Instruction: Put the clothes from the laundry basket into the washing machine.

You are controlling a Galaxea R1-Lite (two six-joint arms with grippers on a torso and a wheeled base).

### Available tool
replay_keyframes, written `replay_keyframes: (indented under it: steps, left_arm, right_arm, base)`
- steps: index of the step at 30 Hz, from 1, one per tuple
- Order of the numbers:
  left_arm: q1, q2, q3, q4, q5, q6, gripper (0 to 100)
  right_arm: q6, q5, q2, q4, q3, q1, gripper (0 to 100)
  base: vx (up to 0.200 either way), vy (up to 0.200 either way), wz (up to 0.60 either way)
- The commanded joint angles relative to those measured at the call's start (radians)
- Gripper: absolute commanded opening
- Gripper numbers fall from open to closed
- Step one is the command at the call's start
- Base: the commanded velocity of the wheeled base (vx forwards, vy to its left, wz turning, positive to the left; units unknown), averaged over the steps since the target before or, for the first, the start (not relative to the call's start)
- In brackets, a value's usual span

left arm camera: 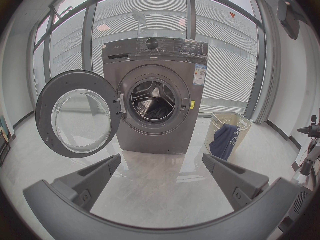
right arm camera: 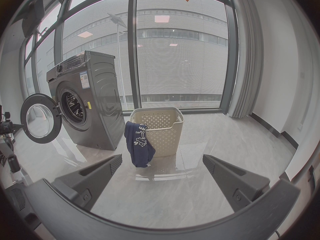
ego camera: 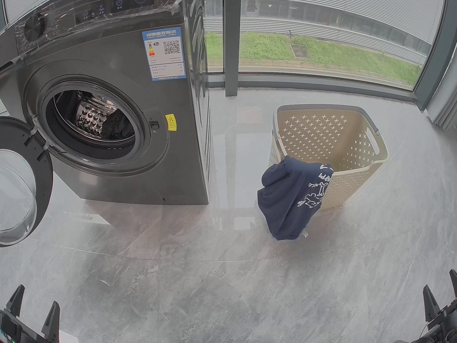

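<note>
While one dark garment already lies in the open washing machine, a navy shirt remains, draped over the laundry basket near corner. Left gripper and right gripper are both spread, empty, well apart from it.

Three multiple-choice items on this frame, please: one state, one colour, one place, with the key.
1. The round glass-fronted door of the grey front-loading washing machine is: A shut; B swung open; C missing.
2. The perforated plastic laundry basket is: A red; B black; C beige.
3. The navy blue cloth garment with white print is: A hung on the door; B draped over the basket's rim; C wholly inside the basket.
Key: 1 B, it stands swung wide beside the machine; 2 C, its walls look pale beige; 3 B, it hangs down the outside wall.
</note>
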Motion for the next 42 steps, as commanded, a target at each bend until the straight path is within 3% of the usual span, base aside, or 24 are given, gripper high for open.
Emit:
replay_keyframes:
  steps: [1,11,20,29,38,42]
  left_arm:
    - [0.0,-0.01,0.016,0.0,0.0,0.0,100]
    - [0.0,-0.01,0.016,0.0,0.0,0.0,100]
    - [0.0,-0.01,0.016,0.0,0.0,0.001,100]
    - [0.0,-0.01,0.016,0.0,0.0,0.003,100]
    - [0.0,-0.01,0.016,0.0,0.0,0.001,100]
    - [0.0,-0.01,0.016,0.0,0.0,0.0,100]
  right_arm:
    - [-0.001,0.0,-0.013,0.0,0.018,0.0,100]
    - [-0.001,0.0,-0.013,0.0,0.018,0.0,100]
    - [-0.001,0.0,-0.013,0.0,0.018,0.0,100]
    - [-0.001,0.0,-0.015,0.0,0.018,0.0,100]
    - [0.001,0.0,-0.013,0.0,0.018,0.0,100]
    - [-0.001,0.0,-0.013,0.0,0.018,0.0,100]
  base:
    - [0.0,0.0,0.0]
    - [0.0,-0.18,0.0]
    - [0.0,0.0,0.0]
    - [0.2,0.0,0.0]
    - [0.0,0.0,0.0]
    - [0.0,-0.2,0.0]
